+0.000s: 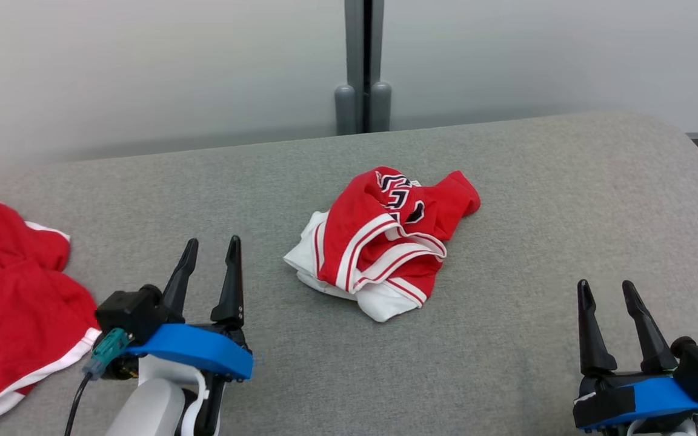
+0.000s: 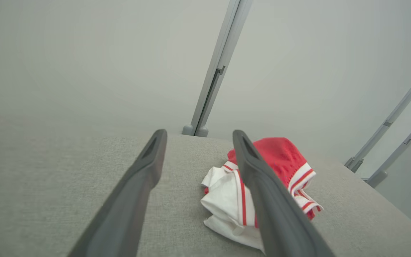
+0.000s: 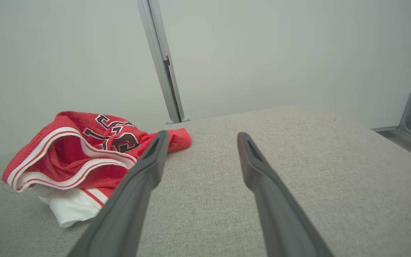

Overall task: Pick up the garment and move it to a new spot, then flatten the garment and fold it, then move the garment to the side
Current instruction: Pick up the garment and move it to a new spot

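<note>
Short of the crumpled garment (image 1: 385,242), our left gripper (image 1: 212,240) and right gripper (image 1: 605,283) held jaws spread and empty, so we judged flattening, folding and setting aside undone.

Open grey surface (image 1: 537,200) lies straight ahead of the left end effector (image 1: 212,240). The crumpled garment (image 1: 385,242) bars the way ahead to its right, and a second red cloth (image 1: 9,290) lies near its left. Ahead of the right end effector (image 1: 604,283) the cushion is open, with the garment ahead-left. A wall (image 1: 143,72) and post (image 1: 363,91) close the far side.
</note>
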Motion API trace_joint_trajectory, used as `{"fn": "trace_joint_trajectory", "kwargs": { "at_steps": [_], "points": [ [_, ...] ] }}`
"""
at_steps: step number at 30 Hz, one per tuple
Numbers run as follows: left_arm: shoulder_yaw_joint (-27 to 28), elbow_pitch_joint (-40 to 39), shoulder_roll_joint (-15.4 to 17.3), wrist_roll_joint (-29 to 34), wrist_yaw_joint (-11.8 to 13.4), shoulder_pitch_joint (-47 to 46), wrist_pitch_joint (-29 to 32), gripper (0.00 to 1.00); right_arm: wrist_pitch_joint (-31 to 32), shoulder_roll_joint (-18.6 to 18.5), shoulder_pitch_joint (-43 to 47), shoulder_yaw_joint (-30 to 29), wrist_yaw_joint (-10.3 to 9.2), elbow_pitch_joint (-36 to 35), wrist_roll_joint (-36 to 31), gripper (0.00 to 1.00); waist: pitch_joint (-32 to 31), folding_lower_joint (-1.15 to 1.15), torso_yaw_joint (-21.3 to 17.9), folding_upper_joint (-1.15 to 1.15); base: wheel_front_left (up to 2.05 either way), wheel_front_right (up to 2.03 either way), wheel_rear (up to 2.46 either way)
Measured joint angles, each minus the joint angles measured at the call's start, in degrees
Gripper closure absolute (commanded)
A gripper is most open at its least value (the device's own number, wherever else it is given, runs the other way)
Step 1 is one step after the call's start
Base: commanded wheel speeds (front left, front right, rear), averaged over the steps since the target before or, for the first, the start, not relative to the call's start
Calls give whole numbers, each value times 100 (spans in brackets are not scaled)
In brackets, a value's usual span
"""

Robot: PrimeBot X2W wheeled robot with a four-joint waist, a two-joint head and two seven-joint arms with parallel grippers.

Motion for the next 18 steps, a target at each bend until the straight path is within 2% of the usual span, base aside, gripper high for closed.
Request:
{"fn": "trace_joint_trajectory", "kwargs": {
  "at_steps": [7,13,18],
  "points": [
    [493,-609,97,713,45,632,-15,0,151,1,121,-89,0,-93,-125,0,-183,0,452,0,0,0,0],
    [1146,-1132,-48,1110,-54,1124,-18,0,203,1,190,-118,0,-124,-126,0,-307,0,706,0,0,0,0],
    [1445,-1170,-148,1423,-76,1500,-18,0,230,1,216,-89,0,-125,-126,0,-354,0,759,0,0,0,0]
  ]
}}
